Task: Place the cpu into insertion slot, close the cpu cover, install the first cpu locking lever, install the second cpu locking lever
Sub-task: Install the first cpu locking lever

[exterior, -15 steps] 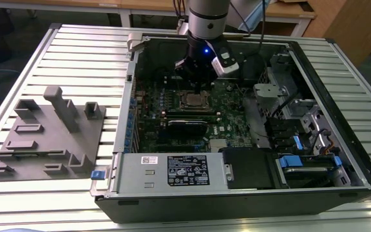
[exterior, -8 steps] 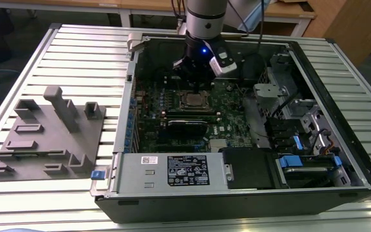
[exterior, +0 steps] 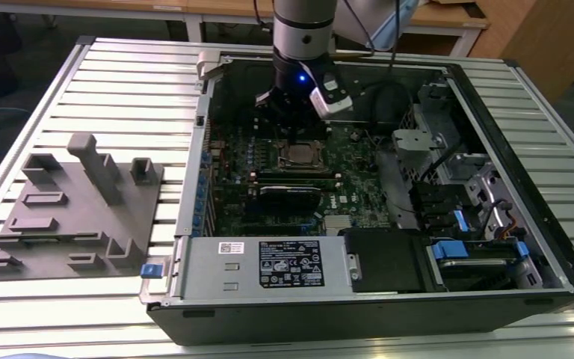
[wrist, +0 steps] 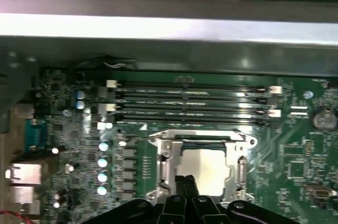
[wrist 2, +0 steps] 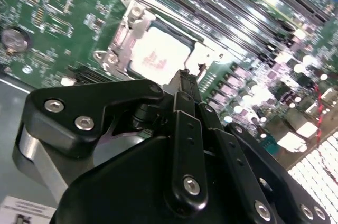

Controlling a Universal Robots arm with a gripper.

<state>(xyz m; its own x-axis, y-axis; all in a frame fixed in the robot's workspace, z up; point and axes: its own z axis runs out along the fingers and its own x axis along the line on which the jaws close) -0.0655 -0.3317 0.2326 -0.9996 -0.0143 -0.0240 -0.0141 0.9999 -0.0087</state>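
The cpu (wrist 2: 157, 55) lies flat in its socket on the green motherboard, its silver top showing in both wrist views (wrist: 208, 167). The cpu cover (wrist 2: 122, 33) is down around it, a silvery frame (wrist: 165, 156) bordering the chip. In the exterior view the socket (exterior: 300, 153) sits mid-board inside the open computer case. My gripper (exterior: 292, 120) hangs just above the socket's far edge. Its black fingers are pressed together with nothing between them, and the tip (wrist 2: 186, 78) (wrist: 186, 182) points at the frame's edge. I cannot make out the locking levers.
Memory slots (wrist: 190, 102) run beside the socket. The case wall (exterior: 207, 97), a power supply (exterior: 267, 263) and drive bays (exterior: 466, 224) ring the board. A grey fixture tray (exterior: 72, 213) rests on the slatted table at the exterior view's left.
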